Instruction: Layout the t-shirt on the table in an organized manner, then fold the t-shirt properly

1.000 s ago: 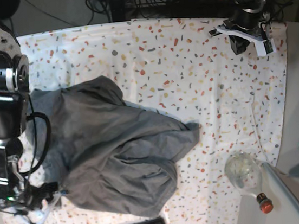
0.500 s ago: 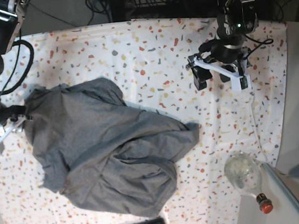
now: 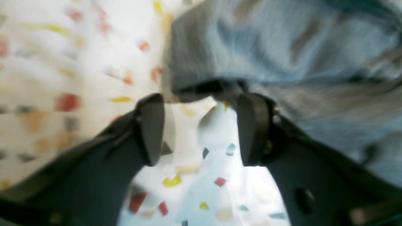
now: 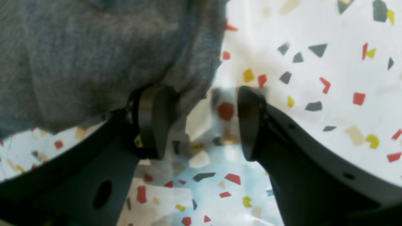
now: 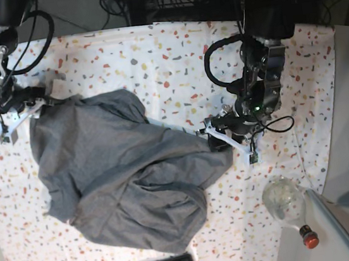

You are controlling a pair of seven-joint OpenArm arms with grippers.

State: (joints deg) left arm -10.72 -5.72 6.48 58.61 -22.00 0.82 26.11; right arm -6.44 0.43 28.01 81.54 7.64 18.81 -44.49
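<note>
Both claws stand open at the crumpled t-shirt [image 5: 123, 181], left gripper [image 3: 201, 128] and right gripper [image 4: 198, 121] each straddling an edge unclamped; laying-out step, so next calls for closing and spreading it over the table [image 5: 171, 54].

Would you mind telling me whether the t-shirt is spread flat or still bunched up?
Bunched up: the t-shirt lies crumpled in overlapping folds on the table.

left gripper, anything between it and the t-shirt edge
Nothing visible does. The left gripper stands open right at the t-shirt edge, only bare table cloth between its fingers.
</note>
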